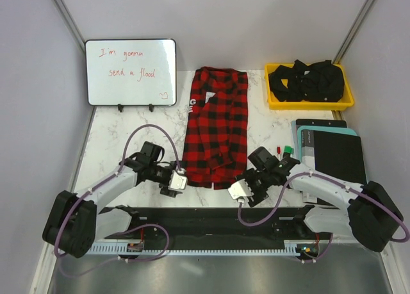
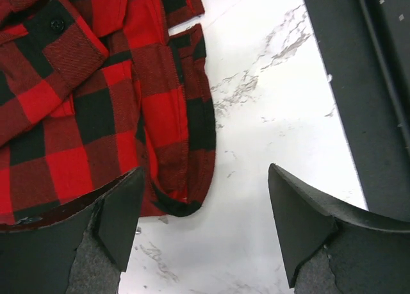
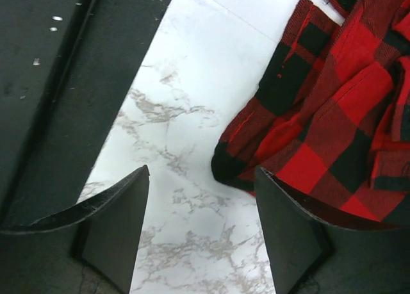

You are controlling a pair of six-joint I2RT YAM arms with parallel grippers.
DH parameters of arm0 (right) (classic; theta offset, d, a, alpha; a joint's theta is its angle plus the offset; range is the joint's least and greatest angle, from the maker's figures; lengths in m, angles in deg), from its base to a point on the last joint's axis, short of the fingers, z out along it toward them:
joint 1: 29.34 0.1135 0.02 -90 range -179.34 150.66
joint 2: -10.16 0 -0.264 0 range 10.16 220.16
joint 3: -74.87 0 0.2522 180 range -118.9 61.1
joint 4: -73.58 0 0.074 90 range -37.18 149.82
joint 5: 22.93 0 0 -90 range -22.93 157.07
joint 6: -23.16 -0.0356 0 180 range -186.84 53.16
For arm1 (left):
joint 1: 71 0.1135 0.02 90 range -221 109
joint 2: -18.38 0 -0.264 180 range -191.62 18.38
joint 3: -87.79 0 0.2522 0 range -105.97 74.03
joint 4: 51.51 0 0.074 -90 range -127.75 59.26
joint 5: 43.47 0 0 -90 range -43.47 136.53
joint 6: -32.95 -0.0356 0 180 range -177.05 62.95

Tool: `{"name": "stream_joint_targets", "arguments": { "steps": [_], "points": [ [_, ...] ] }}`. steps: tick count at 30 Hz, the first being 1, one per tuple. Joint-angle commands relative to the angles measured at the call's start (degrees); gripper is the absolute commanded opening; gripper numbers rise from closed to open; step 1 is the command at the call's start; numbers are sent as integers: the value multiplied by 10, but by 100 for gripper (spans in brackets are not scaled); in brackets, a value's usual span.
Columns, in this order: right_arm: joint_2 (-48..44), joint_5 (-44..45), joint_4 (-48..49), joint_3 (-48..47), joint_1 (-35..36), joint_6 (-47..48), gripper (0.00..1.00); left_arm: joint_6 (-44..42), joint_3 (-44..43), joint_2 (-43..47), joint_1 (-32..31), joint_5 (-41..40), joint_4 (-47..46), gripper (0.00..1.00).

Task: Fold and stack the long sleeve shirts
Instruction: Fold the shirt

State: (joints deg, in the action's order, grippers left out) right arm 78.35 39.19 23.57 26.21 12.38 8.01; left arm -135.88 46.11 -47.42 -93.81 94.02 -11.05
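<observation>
A red-and-black checked long sleeve shirt [image 1: 216, 124] lies flat in a long narrow fold down the middle of the marble table [image 1: 115, 140], collar end at the back. Its near left corner [image 2: 173, 191] shows in the left wrist view, its near right corner [image 3: 243, 166] in the right wrist view. My left gripper [image 1: 178, 182] hovers open just off the shirt's near left corner, nothing between its fingers. At the near right corner my right gripper [image 1: 239, 190] is open too and holds nothing. Bare marble lies between both pairs of fingers [image 2: 202, 233] [image 3: 202, 223].
A yellow bin [image 1: 310, 100] at the back right holds dark clothing [image 1: 306, 80]. A whiteboard [image 1: 131, 72] stands at the back left. Dark and teal folders [image 1: 332, 152] lie at the right, with small red and green items [image 1: 284, 149] beside them. A black rail [image 1: 205, 220] runs along the near edge.
</observation>
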Motion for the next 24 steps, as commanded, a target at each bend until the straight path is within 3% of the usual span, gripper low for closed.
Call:
{"name": "stream_joint_targets", "arguments": {
  "steps": [1,6,8,9,14,18,19,22,24],
  "points": [
    [28,28,105,11,15,2,70,-63,10,-22,-12,-20,-82,81],
    [70,55,155,12,17,-7,69,-62,13,-54,-23,-37,-121,77],
    [85,63,163,11,16,-7,67,-69,9,-62,-23,-37,-122,70],
    [91,64,164,11,16,-8,62,-76,8,-71,-26,-41,-121,67],
    [118,88,189,18,18,-14,54,-91,4,-105,-43,-63,-141,58],
    [122,98,201,22,17,-25,31,-80,-11,-122,-50,-69,-145,39],
    [121,99,199,21,18,-28,26,-64,-14,-123,-50,-69,-145,22],
    [98,95,189,15,20,-44,6,-13,-33,-118,-55,-68,-145,6],
    [84,89,180,7,21,-63,0,20,-45,-92,-69,-68,-131,2]
  ]
}}
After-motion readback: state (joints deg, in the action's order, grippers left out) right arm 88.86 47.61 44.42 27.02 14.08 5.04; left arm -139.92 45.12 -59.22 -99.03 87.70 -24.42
